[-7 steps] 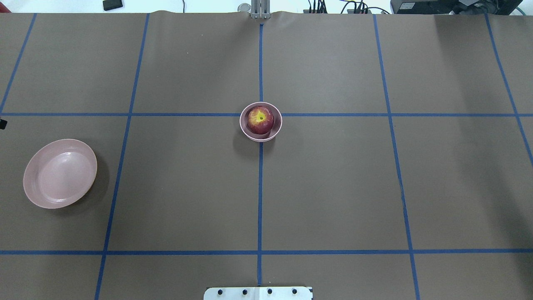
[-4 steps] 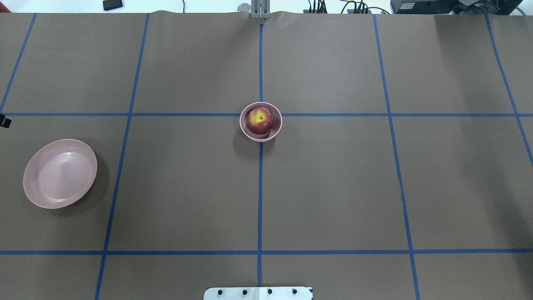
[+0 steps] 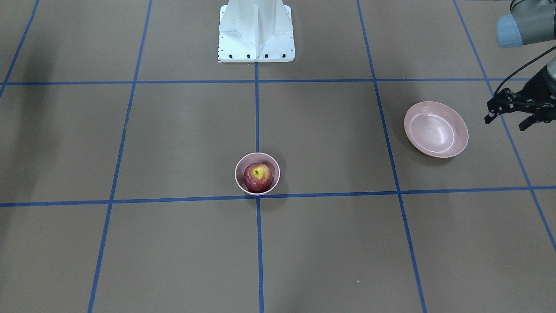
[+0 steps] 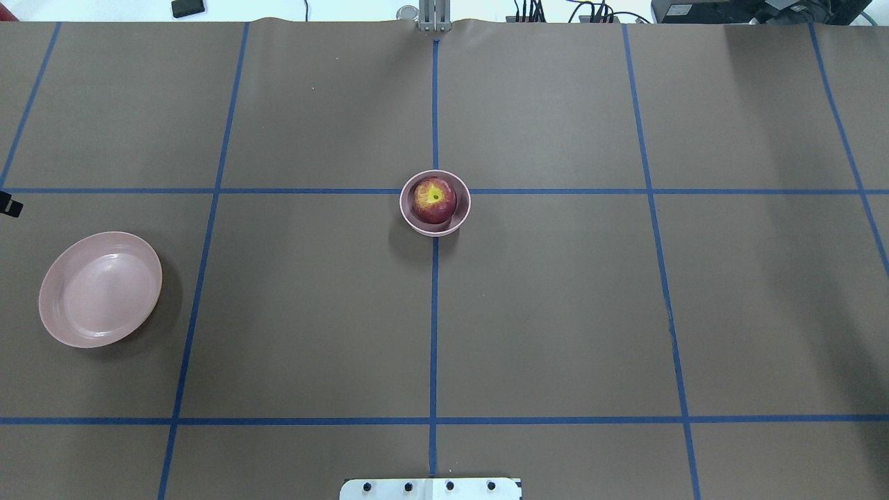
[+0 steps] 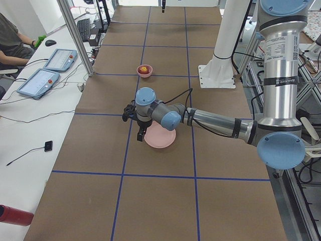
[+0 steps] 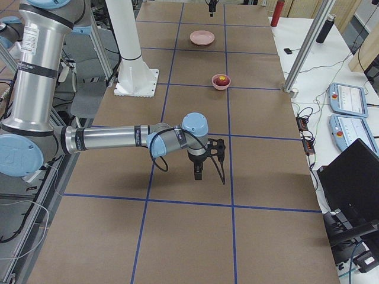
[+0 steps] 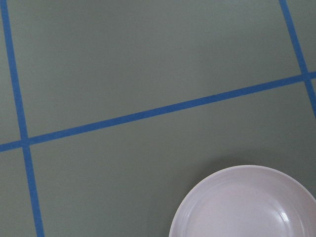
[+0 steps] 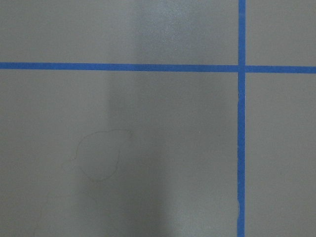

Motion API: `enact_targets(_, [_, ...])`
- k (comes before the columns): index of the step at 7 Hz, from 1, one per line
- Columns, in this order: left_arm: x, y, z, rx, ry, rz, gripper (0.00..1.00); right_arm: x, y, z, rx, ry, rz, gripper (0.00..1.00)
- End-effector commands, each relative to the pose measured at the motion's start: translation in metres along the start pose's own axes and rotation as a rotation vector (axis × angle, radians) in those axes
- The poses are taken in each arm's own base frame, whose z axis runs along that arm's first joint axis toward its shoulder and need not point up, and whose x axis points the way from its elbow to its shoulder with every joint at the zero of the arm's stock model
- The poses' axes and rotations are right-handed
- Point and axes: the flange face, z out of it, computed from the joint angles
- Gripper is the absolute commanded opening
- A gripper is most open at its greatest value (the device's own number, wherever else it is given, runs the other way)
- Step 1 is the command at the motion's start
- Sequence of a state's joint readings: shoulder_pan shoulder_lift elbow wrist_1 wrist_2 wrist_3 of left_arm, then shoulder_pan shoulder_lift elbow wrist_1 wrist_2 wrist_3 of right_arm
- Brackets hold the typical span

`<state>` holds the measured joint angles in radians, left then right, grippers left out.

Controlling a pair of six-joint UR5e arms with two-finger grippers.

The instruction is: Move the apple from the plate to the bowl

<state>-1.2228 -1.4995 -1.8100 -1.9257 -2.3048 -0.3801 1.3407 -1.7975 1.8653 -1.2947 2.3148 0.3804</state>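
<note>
The dark-red apple with its yellow stem patch up sits inside the small deep pink bowl at the table's centre; they also show in the front view, apple and bowl. The wide pink plate lies bare at the left. My left gripper hovers open and empty beside the plate, on its outer side; only its tip shows overhead. My right gripper shows only in the two side views, far from the bowl, so I cannot tell its state.
Blue tape lines grid the brown table cover. The robot's white base stands at the table's robot side. The left wrist view shows the plate's rim at the bottom right. Operator tablets lie off the far edge.
The left gripper's black tip at the overhead view's left edge has come slightly further into view. Apple, bowl and plate have not moved.
</note>
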Motion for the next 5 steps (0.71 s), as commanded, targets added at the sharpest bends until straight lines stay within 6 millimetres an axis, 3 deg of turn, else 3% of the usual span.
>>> enact_targets(1, [-0.0211, 0.0094, -0.0086, 0.006, -0.006, -0.038, 0.98, -0.0003, -0.0005, -0.0001, 0.000, 0.000, 0.000, 1.00])
enact_targets(5, [-0.0229, 0.0148, -0.0107, 0.011, -0.004, -0.037, 0.98, -0.0057, -0.0004, -0.0027, -0.004, -0.028, -0.005, 1.00])
